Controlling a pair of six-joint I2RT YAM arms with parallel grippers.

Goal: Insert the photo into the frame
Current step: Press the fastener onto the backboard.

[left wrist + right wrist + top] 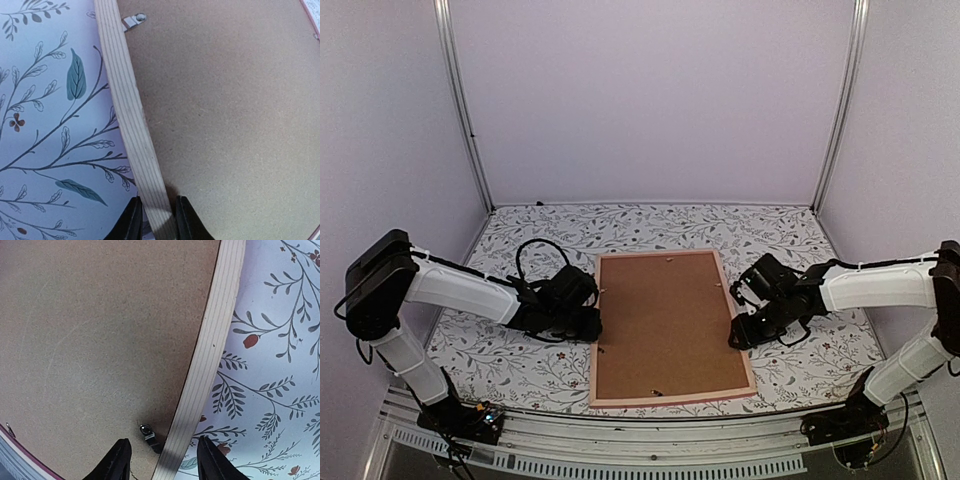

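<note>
The frame (670,397) lay flat and face down near the middle of the table (520,365), its long sides running away from the arm bases and its near short edge close to the table's front edge. A brown hardboard backing (665,320) filled its opening. The photo was not in view, and whether it lay beneath the backing could not be told. In the left wrist view the frame's pale wooden rail (131,125) ran between backing (225,125) and printed cloth, with a small metal turn clip (132,21) at its inner edge, far up the rail. The left gripper (157,215) straddled that left rail, its two dark fingers (131,222) pressed against both sides of the wood in a pinch. From above, this gripper (592,325) sat at the frame's left side, about halfway along. On the opposite side the right gripper (738,335) was at the right rail (210,365). Its fingers (117,460) stood spread, one over the backing (100,340) and one over the outer edge, with clear gaps to the wood. A dark clip (147,432) sat between them, just inside the rail. The leafy, floral tablecloth (275,390) covered the table around the frame.
</note>
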